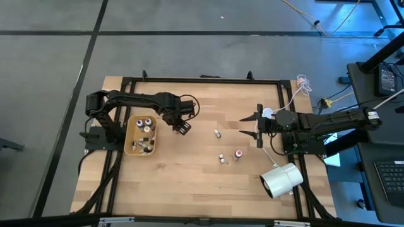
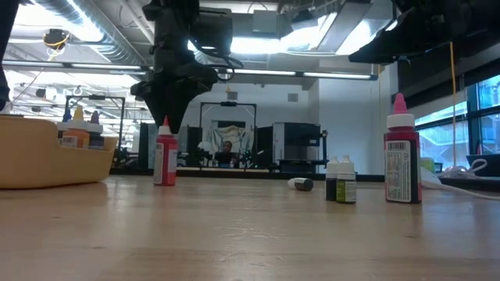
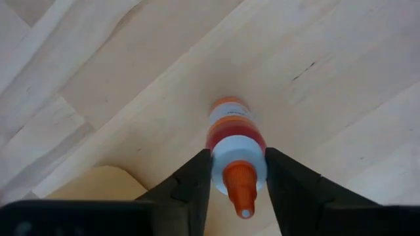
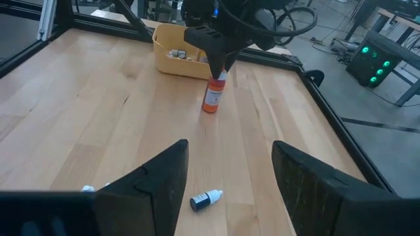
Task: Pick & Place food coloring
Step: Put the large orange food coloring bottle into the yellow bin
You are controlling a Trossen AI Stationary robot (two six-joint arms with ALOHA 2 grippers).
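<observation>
Beside the tray [image 1: 132, 131], left tool [image 3: 239, 172] around orange bottle [image 3: 235, 131].

— How do the arms look?
— Both are dark, nearly black. The left arm [image 1: 136, 101] has rounded joints. The right arm [image 1: 328, 121] carries a black cable near its wrist.
— And the fingers [image 3: 193, 190]?
— Matte black, wedge-shaped, smooth.

Beside the tan tray [image 4: 172, 64]: an orange bottle [image 4: 212, 95] with white collar and orange tip; farther off, a dark bottle [image 4: 205, 199] capped white, on pale wood
</observation>
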